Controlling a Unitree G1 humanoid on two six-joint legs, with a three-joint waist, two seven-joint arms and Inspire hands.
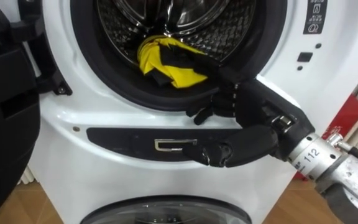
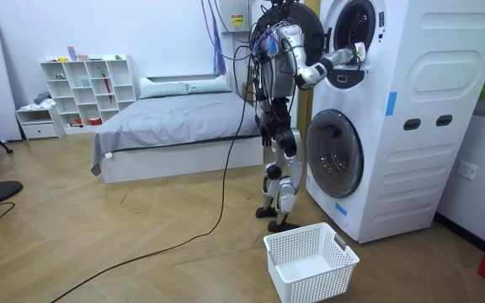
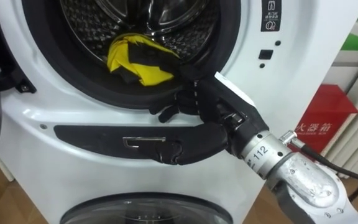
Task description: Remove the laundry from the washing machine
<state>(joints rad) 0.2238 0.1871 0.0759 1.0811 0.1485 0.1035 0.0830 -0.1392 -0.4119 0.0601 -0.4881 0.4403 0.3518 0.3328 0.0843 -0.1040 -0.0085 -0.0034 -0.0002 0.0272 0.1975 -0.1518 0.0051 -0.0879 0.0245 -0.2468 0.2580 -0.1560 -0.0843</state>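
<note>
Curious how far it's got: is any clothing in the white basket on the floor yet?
No, the white basket shows only its own bare mesh inside, while a yellow garment lies in the upper drum.

A white laundry basket (image 2: 327,282) sits on the wood floor (image 2: 141,236); a grey-covered bed (image 2: 175,126) and white cubby shelf (image 2: 87,88) stand along the far wall.

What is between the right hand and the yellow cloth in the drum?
The black door seal. The right hand is at the lower rim of the seal, and the cloth lies just past that rim inside the drum.
</note>
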